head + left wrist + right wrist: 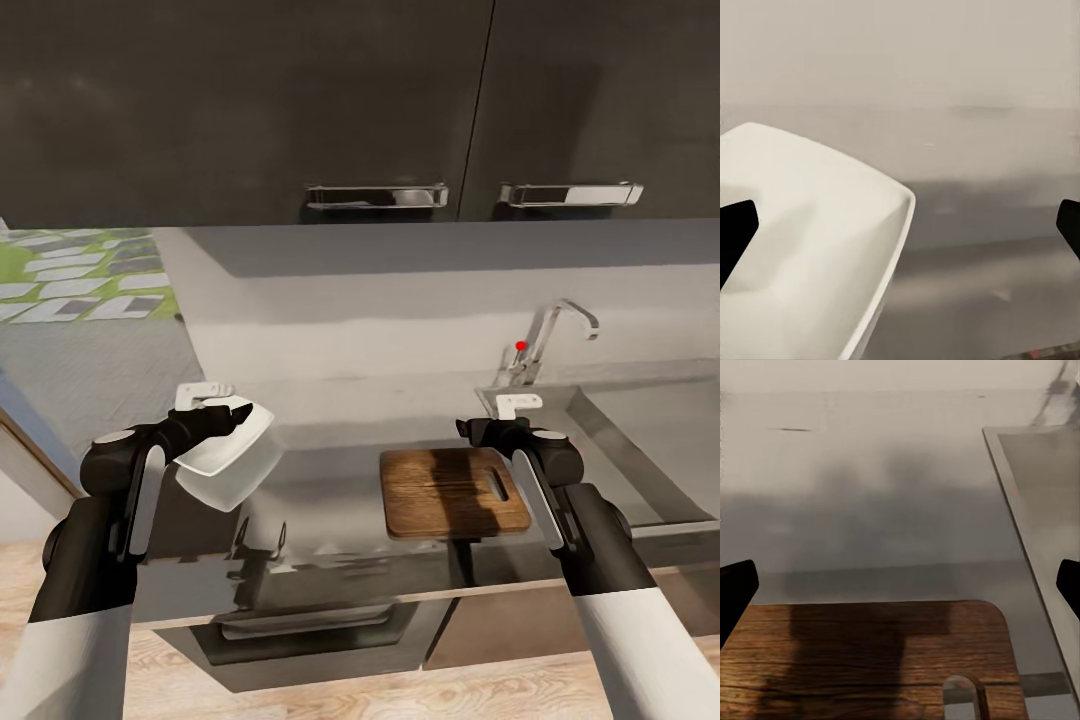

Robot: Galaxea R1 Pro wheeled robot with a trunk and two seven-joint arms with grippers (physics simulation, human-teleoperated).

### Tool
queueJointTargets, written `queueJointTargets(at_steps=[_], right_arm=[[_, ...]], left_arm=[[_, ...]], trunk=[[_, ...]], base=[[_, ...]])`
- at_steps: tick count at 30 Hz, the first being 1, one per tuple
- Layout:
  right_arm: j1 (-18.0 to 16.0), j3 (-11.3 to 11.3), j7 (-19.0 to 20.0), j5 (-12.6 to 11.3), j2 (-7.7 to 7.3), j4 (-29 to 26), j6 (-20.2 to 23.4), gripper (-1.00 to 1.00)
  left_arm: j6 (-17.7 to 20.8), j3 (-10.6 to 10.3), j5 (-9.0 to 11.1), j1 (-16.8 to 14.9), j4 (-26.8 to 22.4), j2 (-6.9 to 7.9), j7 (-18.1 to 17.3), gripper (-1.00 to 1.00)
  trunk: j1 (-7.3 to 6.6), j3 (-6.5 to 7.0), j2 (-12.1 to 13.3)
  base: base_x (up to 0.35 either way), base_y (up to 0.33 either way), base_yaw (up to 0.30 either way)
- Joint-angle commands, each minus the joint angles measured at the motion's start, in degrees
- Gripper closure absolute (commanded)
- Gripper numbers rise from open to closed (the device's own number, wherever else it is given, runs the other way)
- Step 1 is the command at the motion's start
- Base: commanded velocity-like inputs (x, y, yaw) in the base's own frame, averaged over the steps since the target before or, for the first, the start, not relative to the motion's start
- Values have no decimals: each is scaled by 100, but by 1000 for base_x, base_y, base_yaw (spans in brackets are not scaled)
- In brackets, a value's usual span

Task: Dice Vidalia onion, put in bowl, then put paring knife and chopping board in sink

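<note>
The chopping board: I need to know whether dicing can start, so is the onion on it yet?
No: in the head view the chopping board lies bare on the countertop.

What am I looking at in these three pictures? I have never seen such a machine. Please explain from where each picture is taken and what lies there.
This is a simulated kitchen, seen by a two-armed robot. The large picture comes from a camera on its head, looking down over both black-and-white arms. The other two come from cameras near each gripper, looking along its two fingers.

On the grey countertop lies a brown chopping board with a slot-shaped handle hole. To its right is the steel sink with a tap and a red knob.

The left gripper is at a white bowl, which appears tilted; its wrist camera shows the bowl close up, with the dark fingertips spread wide. Whether it truly holds the bowl, I cannot tell.

The right gripper hovers over the board's far edge, open and empty.
</note>
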Motion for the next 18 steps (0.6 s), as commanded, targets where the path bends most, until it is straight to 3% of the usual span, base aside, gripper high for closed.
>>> queueJointTargets(at_steps=[1, 5, 9, 18], right_arm=[[-6, 14, -56, -58, -6, -4, 21, -100], [-6, 14, -56, -58, -6, -7, 21, -100], [-6, 14, -56, -58, -6, -7, 21, -100], [-6, 14, -56, -58, -6, -8, 21, -100]], left_arm=[[32, 6, 3, -5, -5, 0, -21, -100], [32, 6, 3, -8, -5, 0, -19, -100], [32, 6, 3, -4, -5, 0, -16, -100], [32, 6, 3, -3, -11, 0, -18, -100]], trunk=[[4, -12, -12], [4, -12, -12], [4, -12, -12], [4, -7, -12]], base=[[0, 1, 0], [0, 47, 0], [0, 261, -64], [0, 126, -218]])
